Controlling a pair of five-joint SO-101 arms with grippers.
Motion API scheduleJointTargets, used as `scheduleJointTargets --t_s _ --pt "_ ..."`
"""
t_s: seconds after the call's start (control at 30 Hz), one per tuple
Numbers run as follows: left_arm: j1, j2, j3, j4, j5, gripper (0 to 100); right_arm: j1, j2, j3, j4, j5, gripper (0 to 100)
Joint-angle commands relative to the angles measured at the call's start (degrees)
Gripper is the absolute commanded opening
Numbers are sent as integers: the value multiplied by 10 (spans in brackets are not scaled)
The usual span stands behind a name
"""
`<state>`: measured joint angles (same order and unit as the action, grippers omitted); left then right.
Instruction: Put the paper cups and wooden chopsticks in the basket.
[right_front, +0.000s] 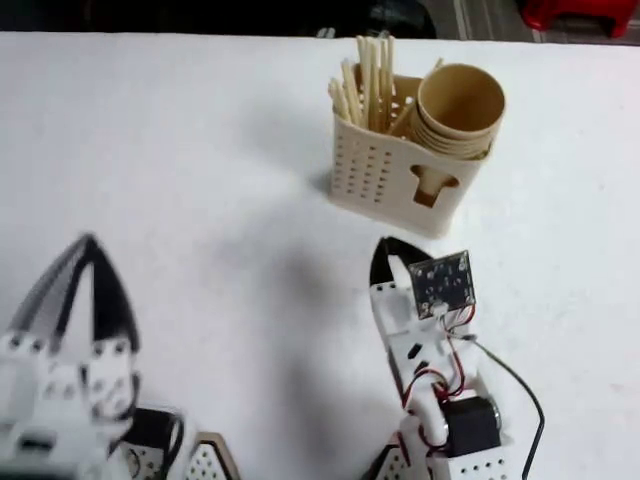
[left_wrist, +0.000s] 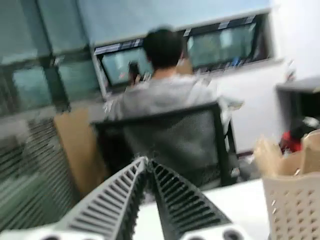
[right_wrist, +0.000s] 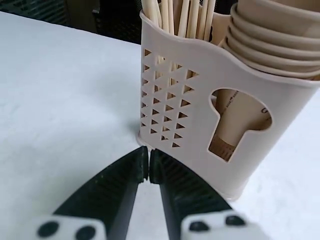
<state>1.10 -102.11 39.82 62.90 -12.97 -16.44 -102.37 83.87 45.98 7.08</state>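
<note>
My right end effector (right_front: 383, 247), closed and empty, sits just below the basket (right_front: 385, 178) holding upright cups (right_front: 460, 105) and chopsticks (right_front: 368, 70).

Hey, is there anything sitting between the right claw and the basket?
Nothing visible: only white table lies between the black right claw and the beige perforated plastic basket, which already holds the stacked paper cups and wooden chopsticks.

White table (right_front: 180, 150); a perforated beige basket (right_front: 375, 178) stands upright on it.
</note>
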Motion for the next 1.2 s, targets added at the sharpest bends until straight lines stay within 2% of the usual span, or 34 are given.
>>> scheduleJointTargets --t_s 0.0,0.13,0.33,0.57,0.63,0.83,1.17 --pt "-19 -23 128 -49 -5 24 4 -7 0 -28 -6 17" --pt "-18 -22 228 -63 -4 24 4 -7 30 -87 -6 18" --pt "-18 -22 382 -131 -3 24 -18 -1 134 -182 -8 18" --pt "-19 -22 555 -248 -5 24 -23 0 130 -77 -7 18" --pt "-20 -19 571 -265 -5 24 -21 0 130 -40 -8 18" --pt "-27 -19 572 -221 -5 24 -21 0 130 55 -11 18" --pt "-28 -19 572 15 -6 24 -20 0 130 241 -7 18"
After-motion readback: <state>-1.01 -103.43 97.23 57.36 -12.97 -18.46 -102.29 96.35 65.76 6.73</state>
